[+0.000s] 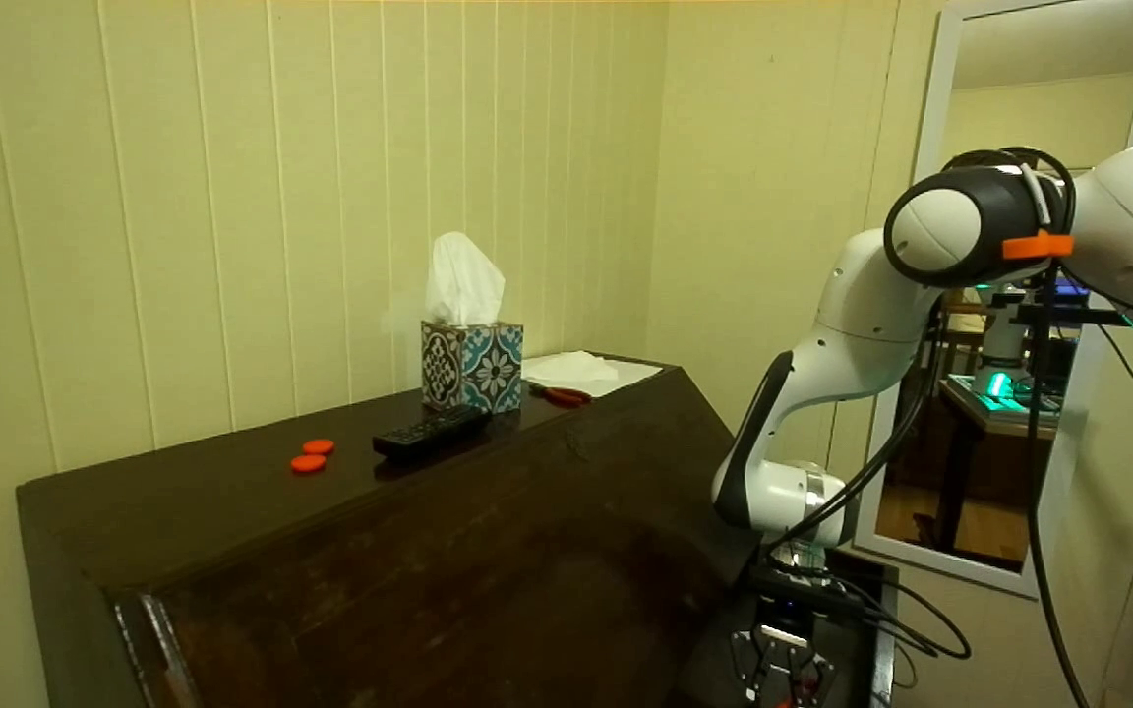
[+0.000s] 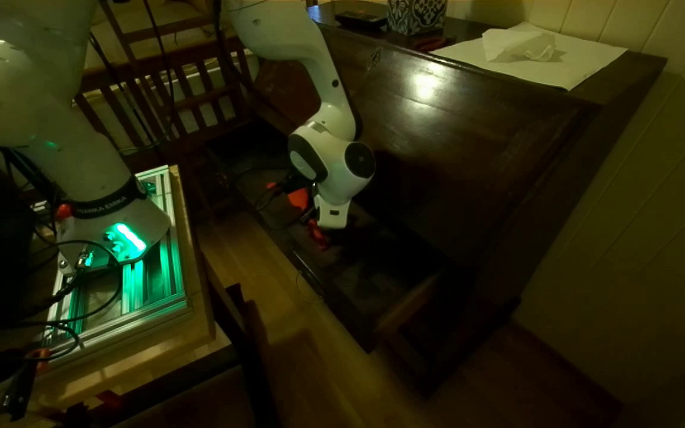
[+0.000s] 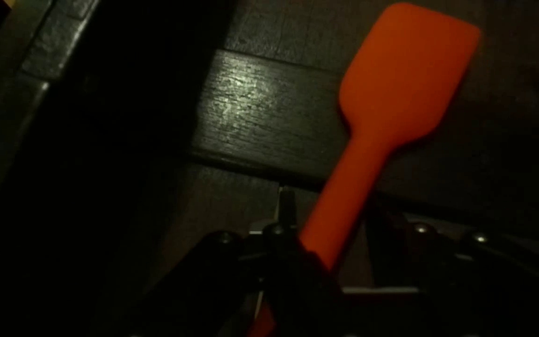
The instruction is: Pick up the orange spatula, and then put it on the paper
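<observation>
The orange spatula lies in the dark open drawer. Its blade points to the upper right in the wrist view, and its blade also shows in an exterior view. My gripper is low over the drawer, with its fingers apart on either side of the handle. A gap shows between handle and right finger; the handle's lower part is hidden behind the left finger. The gripper also shows in an exterior view. The white paper lies on the desk top and also shows in an exterior view.
A crumpled tissue lies on the paper. A patterned tissue box, black remote, red-handled pliers and two orange discs are on the desk top. The desk's slanted front rises behind the drawer. A mirror stands behind the arm.
</observation>
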`<state>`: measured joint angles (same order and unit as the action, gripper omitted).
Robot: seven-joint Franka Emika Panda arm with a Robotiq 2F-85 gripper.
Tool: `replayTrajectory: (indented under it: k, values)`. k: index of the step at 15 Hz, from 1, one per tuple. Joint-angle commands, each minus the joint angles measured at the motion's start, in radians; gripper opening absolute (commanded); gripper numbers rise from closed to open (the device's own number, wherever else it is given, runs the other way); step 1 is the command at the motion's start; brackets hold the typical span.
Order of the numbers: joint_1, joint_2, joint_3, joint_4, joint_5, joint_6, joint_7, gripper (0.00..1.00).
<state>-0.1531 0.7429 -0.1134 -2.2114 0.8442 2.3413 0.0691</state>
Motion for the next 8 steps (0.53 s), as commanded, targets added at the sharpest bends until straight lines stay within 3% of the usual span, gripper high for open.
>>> replayTrajectory:
  k: [1, 3, 8]
  values:
    - [-0.006, 0.021, 0.01, 0.018, -0.017, 0.009, 0.001, 0.12]
    - [-0.005, 0.005, 0.01, 0.014, -0.021, 0.003, 0.002, 0.02]
    - [-0.02, -0.073, 0.021, -0.027, 0.001, -0.008, -0.026, 0.06]
